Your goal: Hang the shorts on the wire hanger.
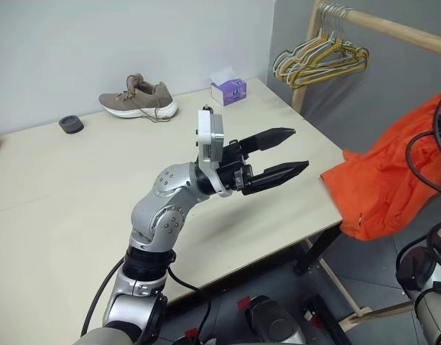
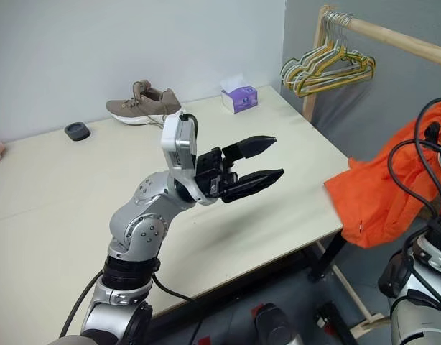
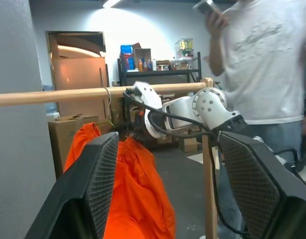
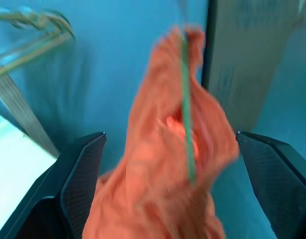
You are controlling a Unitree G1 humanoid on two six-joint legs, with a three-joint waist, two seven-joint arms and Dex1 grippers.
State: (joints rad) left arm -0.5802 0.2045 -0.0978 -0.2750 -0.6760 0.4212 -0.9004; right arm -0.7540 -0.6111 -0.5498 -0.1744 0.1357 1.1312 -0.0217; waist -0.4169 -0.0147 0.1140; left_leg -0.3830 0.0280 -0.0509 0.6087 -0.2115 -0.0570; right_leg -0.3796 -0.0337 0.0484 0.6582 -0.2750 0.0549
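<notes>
Hanging beside the right edge of the surface (image 1: 77, 187), the shorts (image 1: 382, 187) are bright orange and bunched up. One corner of them overlaps the surface edge in view, and the rest rises up and away from the surface on the far right. A thin green wire (image 4: 187, 124) runs down through the cloth in the right wrist view; I cannot tell if it is the wire hanger.

The left claw (image 1: 281, 157) floats above the surface, near its right edge, with its two black fingers apart and nothing between them. It points toward the shorts but does not touch them.

The right claw (image 4: 168, 194) has its fingers spread wide, one on each side of the shorts. The cloth sits between them, and I cannot tell if it touches them.

A brown shoe (image 1: 138, 99) sits at the far side of the surface. A purple tissue box (image 1: 228, 90) is near the far right corner. A small black ring (image 1: 71, 124) lies to the left of the shoe.

Past the far right corner of the surface, a wooden rail (image 1: 393, 27) holds a bunch of yellow, green and silver hangers (image 1: 319, 59). A person (image 3: 265, 64) in a white shirt stands behind the rail
</notes>
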